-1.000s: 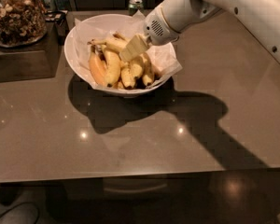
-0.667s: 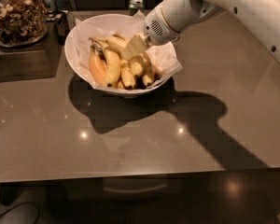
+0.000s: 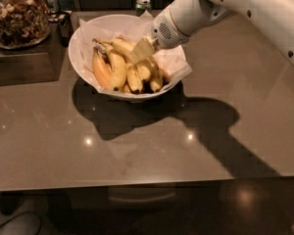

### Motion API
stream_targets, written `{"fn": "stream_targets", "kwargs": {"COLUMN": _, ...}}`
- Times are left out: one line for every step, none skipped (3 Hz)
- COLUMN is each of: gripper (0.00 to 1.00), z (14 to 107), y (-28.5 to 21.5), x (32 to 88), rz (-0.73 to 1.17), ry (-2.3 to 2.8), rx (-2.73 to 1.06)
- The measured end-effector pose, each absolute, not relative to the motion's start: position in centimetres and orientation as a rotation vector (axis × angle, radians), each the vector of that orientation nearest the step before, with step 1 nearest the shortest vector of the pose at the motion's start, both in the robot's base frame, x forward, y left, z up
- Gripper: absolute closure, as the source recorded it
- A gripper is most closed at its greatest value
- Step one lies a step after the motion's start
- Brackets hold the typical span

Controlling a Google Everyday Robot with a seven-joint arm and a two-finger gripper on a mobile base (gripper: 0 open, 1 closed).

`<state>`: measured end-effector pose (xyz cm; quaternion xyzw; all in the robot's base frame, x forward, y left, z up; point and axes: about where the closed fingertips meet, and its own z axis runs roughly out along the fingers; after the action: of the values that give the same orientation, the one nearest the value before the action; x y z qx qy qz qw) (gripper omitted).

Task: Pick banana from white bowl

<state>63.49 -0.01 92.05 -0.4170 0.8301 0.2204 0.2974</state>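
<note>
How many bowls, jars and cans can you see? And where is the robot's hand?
Bowls: 1, the white bowl holding bananas
Jars: 1, the nut jar
Cans: 1, the can behind the bowl
Total: 3
The end effector is inside the bowl's rim, right at the bananas.

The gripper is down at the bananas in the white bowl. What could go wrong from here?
The gripper is down on tightly packed fruit, so it may take a shorter neighbour instead of the banana. The crinkled paper liner lies right beside it and could be caught and dragged out. A sideways pull might shift the white bowl.
</note>
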Motion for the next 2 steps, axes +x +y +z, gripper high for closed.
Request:
{"fn": "stream_targets", "kwargs": {"gripper": 1.00, "z": 92.2, "y": 0.0, "x": 63.5, "rz": 0.586, "ry": 2.206, "rx": -1.108}}
{"fn": "stream_targets", "kwargs": {"gripper": 1.00, "z": 93.5, "y": -0.8, "x": 62.9, "rz": 0.647, "ry": 2.123, "rx": -1.116}}
